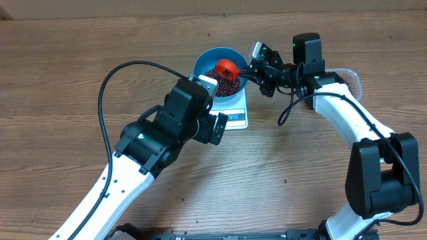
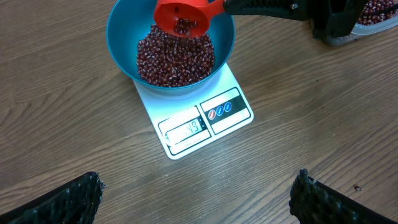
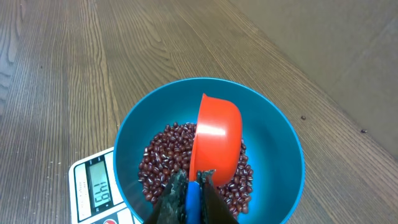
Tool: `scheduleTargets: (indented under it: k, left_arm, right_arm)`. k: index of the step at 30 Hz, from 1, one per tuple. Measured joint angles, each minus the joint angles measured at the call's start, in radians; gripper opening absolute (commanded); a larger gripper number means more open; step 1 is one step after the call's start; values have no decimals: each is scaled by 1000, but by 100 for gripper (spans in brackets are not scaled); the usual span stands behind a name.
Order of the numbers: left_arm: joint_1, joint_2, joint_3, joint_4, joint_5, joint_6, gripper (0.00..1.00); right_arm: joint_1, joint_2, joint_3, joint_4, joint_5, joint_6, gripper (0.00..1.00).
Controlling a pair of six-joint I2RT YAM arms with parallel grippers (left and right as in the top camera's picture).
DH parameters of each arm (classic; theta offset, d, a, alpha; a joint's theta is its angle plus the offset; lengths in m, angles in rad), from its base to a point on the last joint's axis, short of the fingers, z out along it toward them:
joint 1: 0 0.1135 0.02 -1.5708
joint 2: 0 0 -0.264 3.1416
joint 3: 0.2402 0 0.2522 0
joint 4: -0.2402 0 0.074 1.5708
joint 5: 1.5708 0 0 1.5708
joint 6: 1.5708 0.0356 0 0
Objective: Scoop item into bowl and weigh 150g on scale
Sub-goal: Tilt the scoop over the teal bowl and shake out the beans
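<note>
R pincer (image 3: 190, 200) pinching scoop (image 3: 214, 140) tilted over bowl (image 3: 277, 146); L pincer (image 2: 196, 190) spread; container (image 1: 351, 79) half under R arm.

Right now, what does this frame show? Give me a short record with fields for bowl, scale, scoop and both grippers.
bowl: round sky-blue plastic bowl on the scale, holding dark red beans
scale: flat white rectangular kitchen scale, display lit, seems to read 149
scoop: orange-red plastic measuring scoop tipped over the bowl, a few beans inside
right: right gripper shut on the scoop's handle
left: left gripper open, empty, in front of the scale
</note>
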Motion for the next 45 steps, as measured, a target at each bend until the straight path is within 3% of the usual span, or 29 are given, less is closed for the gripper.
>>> scheduleTargets:
  k: [12,23,45]
  left_arm:
    - [0,0,0,0,0,0,99]
    - [0,0,0,0,0,0,99]
    - [0,0,0,0,0,0,99]
  right_arm:
    - [0,0,0,-8,0,3,4]
    - [0,0,0,-26,0,177,4]
    - [0,0,0,-26,0,206,4]
